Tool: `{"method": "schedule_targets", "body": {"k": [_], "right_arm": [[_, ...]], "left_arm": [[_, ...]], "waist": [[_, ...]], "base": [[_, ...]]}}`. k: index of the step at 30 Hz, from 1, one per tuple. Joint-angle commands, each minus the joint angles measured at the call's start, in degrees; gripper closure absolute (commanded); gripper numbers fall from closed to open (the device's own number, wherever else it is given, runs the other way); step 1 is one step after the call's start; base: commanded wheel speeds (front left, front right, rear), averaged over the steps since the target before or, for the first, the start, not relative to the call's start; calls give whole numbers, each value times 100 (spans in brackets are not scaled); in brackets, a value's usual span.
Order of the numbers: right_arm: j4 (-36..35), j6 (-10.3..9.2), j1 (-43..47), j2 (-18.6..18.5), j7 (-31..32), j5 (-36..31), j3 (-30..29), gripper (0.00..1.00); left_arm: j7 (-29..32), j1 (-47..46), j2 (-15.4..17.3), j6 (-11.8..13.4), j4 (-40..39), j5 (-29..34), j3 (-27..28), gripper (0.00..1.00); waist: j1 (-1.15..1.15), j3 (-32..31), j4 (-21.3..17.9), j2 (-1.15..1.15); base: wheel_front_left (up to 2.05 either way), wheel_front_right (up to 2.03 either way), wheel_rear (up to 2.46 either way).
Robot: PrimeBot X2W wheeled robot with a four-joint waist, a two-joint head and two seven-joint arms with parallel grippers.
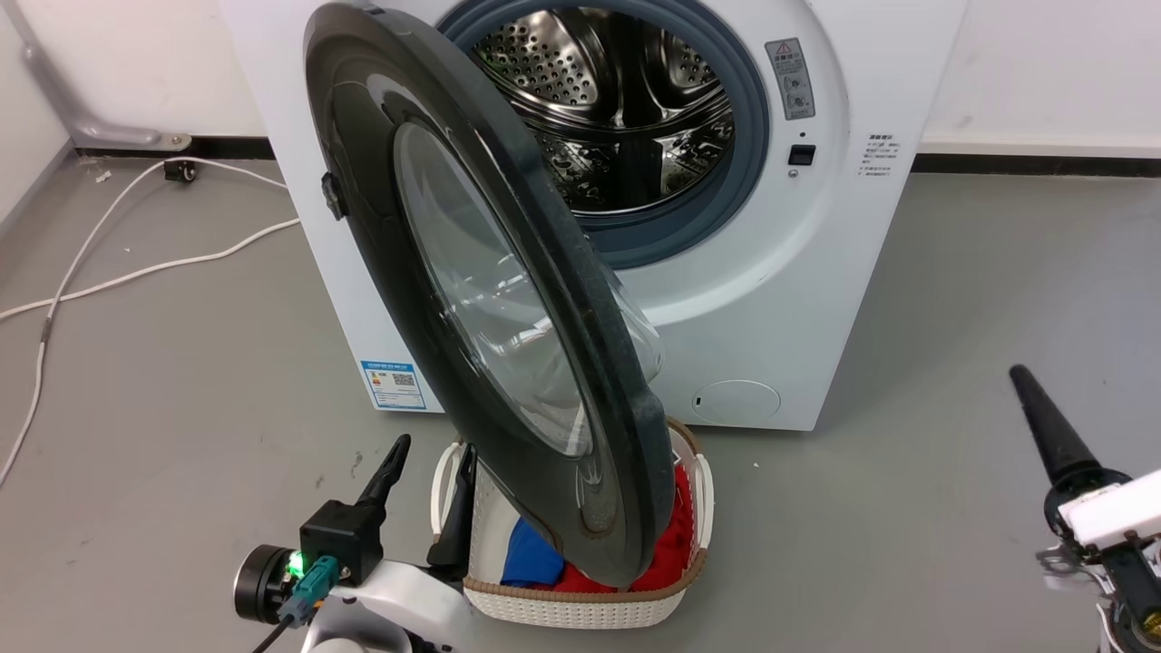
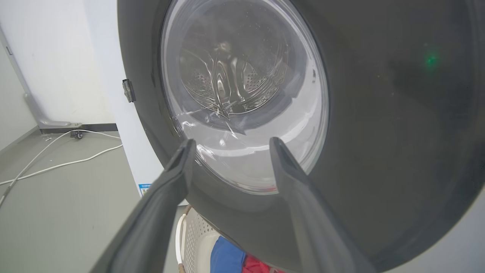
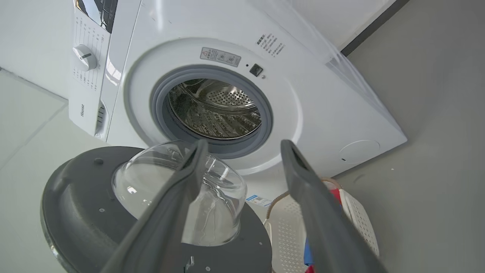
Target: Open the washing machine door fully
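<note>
Washing machine door (image 1: 490,299), hinged left on washing machine (image 1: 771,299), stands roughly half open, lower edge over laundry basket (image 1: 580,609). Left gripper (image 1: 434,451) near outer face, fingers spread, empty; contact unclear. Right gripper (image 3: 244,146) spread, empty, well right, facing inner side; judged placed for outward push.

The large round glossy black door (image 1: 544,363) is covering most of the white perforated plastic basket (image 1: 580,608) just beside the left pincer (image 1: 435,444). Ahead of that pincer, the door's rim is running off the top and right edges. The dark fingers (image 3: 314,197) of the right pincer (image 3: 243,143) are masking strips of the bulging clear glass window (image 3: 151,182). Print on the small blue label (image 1: 393,384) is proving illegible.
</note>
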Motion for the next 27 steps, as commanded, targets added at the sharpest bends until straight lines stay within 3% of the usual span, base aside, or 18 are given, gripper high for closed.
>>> {"method": "schedule_targets", "body": {"k": [1,4,10,17,22,27], "right_arm": [[-198,2,151,-27,-352,-554,-54,0],[-376,2,239,-24,-671,-1144,-72,0],[-1072,2,464,-23,-1418,-3203,-111,0],[-1693,1,968,188,-1782,-5121,263,0],[-1660,1,1353,388,-1916,-5597,500,0],[-1430,1,1518,482,-2062,-5628,551,0]], "left_arm": [[-14,44,15,29,-10,-26,23,0],[-14,30,10,32,-13,-33,11,0],[-14,6,49,32,-45,-53,12,0],[-14,36,106,75,-65,-68,36,0],[-14,64,132,86,-50,-75,42,0],[-14,114,150,124,-39,-103,46,0]], "waist": [[0,0,-26,0],[0,7,-39,0],[0,20,-51,0],[0,1,-49,0],[0,-49,-32,0],[0,-84,-47,0]], "base": [[0,0,0],[0,0,0],[0,0,0],[0,0,0],[0,0,0],[0,0,0]]}}
